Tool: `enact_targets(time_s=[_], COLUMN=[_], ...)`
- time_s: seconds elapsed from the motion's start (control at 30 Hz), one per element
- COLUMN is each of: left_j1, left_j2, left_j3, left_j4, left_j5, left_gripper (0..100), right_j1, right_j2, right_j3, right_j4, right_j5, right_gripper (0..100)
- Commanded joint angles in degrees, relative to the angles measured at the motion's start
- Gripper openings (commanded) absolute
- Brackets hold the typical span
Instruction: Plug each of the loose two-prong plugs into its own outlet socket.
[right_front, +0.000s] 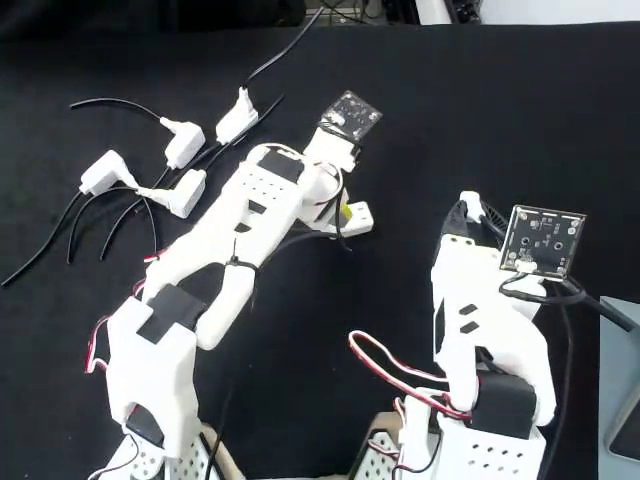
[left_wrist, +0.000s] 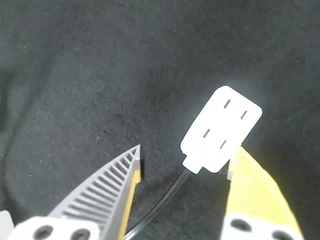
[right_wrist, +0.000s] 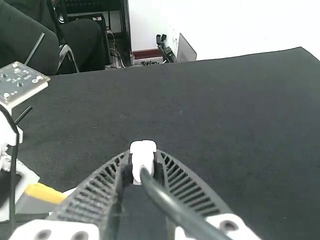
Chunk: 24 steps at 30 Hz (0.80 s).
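Right jaws clamp plug (right_wrist: 143, 162) — left jaws spread, outlet socket (left_wrist: 221, 129) touching one.

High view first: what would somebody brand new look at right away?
Probably the two white arms over the black cloth. The left tool stands open at a white socket block mid-table, and the right tool is shut on a white plug. Loose plugs with black cords bunch at the far left.
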Motion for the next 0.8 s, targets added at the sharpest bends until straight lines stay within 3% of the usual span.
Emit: enact_targets(time_s=[0.0,0.17,0.37,0.5,0.77], left_j1=[0.84,1.36,3.30,3.47,2.95], left_j2=[1.41,7.56,13.54,16.97,15.74], left_j3=[-4.62,-10.42,-18.95,-21.93,-27.30], left_j4=[0.00,0.70,9.23,10.81,15.38], left_j5=[0.18,-3.43,-6.95,-8.26,-8.00], left_gripper=[28,28,28,28,28], right_j1=[0.53,0.53,0.44,0.44,0.44], right_j2=[0.04,-0.40,-0.40,-0.40,-0.40], right_j3=[-0.13,0.92,0.92,0.92,0.92], right_j4=[-1.05,-1.32,-1.32,-1.32,-1.32], right_j5=[0.44,0.44,0.44,0.44,0.44], right_gripper=[1.4,1.4,1.4,1.4,1.4])
